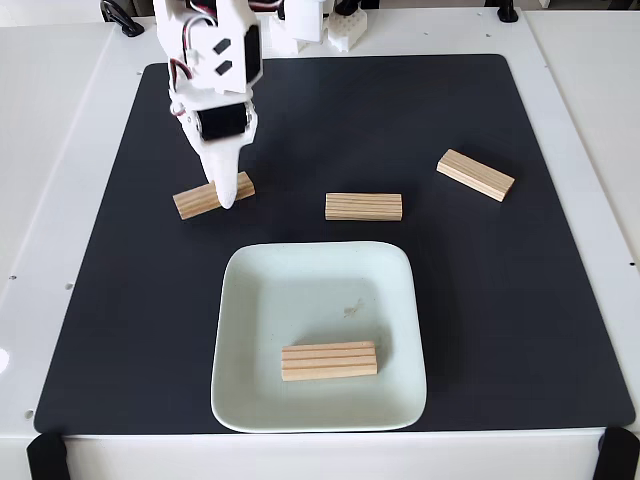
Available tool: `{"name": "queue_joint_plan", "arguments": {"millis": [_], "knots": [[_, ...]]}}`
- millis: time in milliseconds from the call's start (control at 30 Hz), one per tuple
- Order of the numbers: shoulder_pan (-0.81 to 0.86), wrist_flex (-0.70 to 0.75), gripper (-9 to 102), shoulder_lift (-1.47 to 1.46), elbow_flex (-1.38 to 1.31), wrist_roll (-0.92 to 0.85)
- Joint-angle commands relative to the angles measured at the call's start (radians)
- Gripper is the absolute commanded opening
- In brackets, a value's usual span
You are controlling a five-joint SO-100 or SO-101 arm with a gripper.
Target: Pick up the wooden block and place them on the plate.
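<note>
One white table (60,150) carries one black mat (400,110) and one mint plate (250,300). Four wooden blocks: one on the plate (329,361), three on the mat (363,206) (475,175) (196,200). The hand (226,195) covers the leftmost; I cannot tell its grip.

Blocks (363,206) pale striped wood; plate (250,400) glossy; mat (540,320) matt black.
</note>
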Motion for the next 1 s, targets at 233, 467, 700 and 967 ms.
{"name": "queue_joint_plan", "arguments": {"millis": [233, 467, 700, 967], "knots": [[-0.173, -0.037, 0, 0.262, -0.086, 0.354], [-0.212, -0.172, 0, -0.031, -0.394, 0.523], [-0.227, -0.196, 0, -0.362, -0.785, 0.606], [-0.264, -0.196, 0, -0.618, -1.129, 0.686]]}}
